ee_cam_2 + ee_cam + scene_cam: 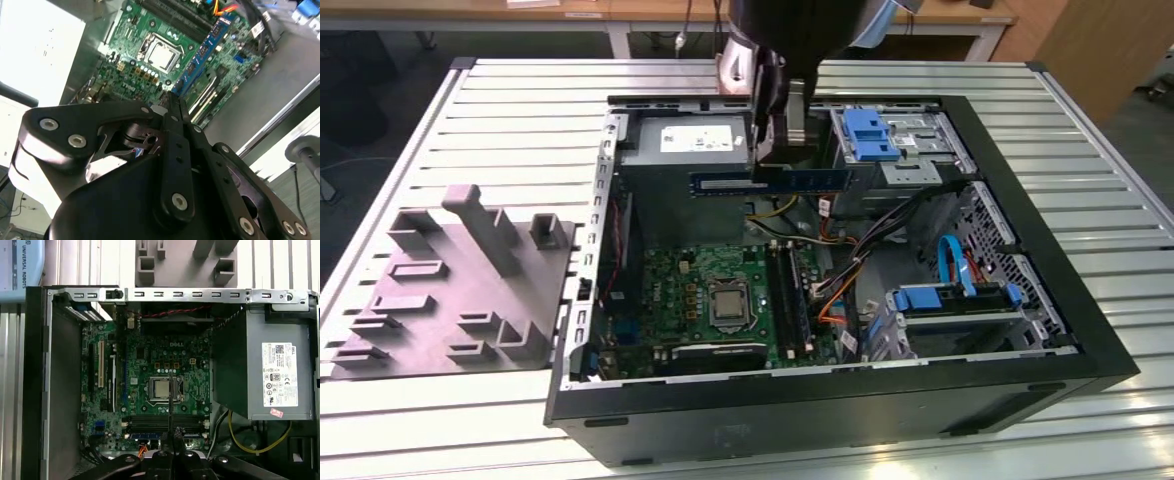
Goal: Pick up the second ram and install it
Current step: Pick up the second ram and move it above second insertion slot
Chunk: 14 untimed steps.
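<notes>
I have the gripper (774, 160) clenched on the second ram's (821, 180) middle, edge-down for seating, above the case's (854, 400) power supply (680, 145) end. It lies crosswise to the memory slots (165, 421).

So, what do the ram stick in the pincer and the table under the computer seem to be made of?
The second ram, held in the pincer, looks like rigid circuit board: thin, flat, blue-green with dark chips, matte. The table seems bare metal, probably aluminium: pale silvery ribbed slats with a dull sheen.
</notes>
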Motion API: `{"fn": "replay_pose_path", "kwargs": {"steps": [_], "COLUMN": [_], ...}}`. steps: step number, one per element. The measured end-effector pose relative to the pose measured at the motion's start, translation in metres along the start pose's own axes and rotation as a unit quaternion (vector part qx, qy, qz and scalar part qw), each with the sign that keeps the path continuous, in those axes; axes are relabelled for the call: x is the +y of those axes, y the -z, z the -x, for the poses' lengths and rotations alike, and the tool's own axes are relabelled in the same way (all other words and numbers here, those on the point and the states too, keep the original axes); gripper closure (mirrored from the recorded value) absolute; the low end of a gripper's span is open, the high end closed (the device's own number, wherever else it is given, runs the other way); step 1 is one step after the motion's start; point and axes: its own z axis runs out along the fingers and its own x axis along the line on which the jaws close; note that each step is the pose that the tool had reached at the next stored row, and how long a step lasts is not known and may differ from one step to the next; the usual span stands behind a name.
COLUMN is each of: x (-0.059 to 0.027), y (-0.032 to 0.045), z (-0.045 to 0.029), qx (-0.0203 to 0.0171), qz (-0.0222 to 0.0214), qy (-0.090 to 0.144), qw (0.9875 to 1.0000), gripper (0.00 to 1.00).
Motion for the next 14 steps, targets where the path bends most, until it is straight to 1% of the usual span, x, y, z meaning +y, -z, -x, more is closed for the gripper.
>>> {"fn": "replay_pose_path", "kwargs": {"steps": [5,14], "x": [-0.0003,-0.0012], "y": [-0.0010,-0.0167], "z": [0.0001,-0.0002], "qx": [-0.0001,0.0000], "qz": [-0.0001,0.0000], "qy": [0.000,0.000], "qw": [1.0000,1.0000], "gripper": [0.88,0.88]}}
